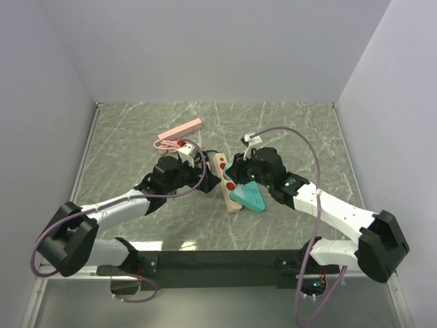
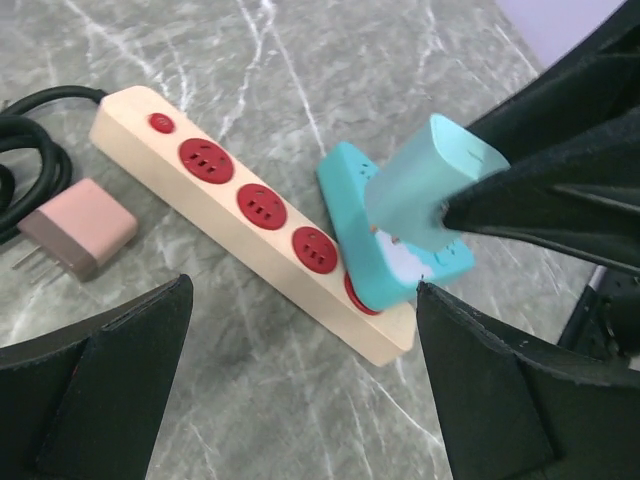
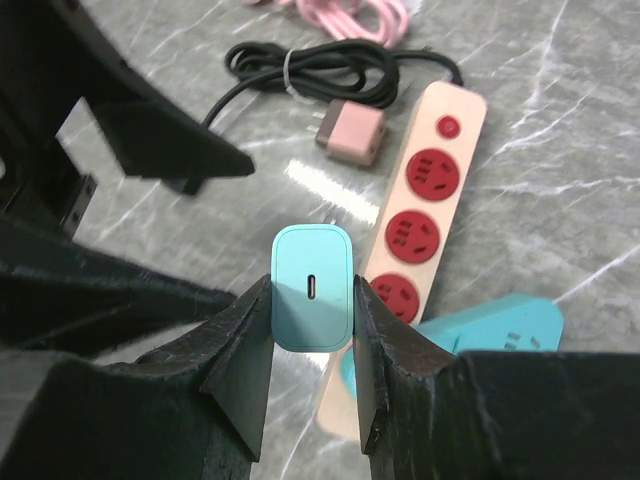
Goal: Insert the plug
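right gripper (image 3: 312, 300) is clamped shut on the teal plug (image 3: 312, 288), one finger pressing each long side. the plug is a small mint-teal block with rounded corners and a smooth matte shell, and the face pointing back at the wrist camera has a little pill-shaped slot in it. can't really make out its prongs.

just past those jaws and a bit to their right lies the power strip (image 3: 470, 110), a pale beige bar with a row of round red sockets and a small red button at its far end. the plug isn't seated in any of them. it hangs just beside the strip's long edge.

a flat teal adapter (image 3: 500, 330) lies across the strip's near end, right of the jaws.

left gripper (image 2: 300, 380) is wide open and holding nothing, and the strip runs diagonally just ahead of its gap. off to the left of those jaws, a pink plug (image 2: 80, 228) lies on the marble table (image 2: 250, 60) beside a coiled black cord (image 2: 30, 120).
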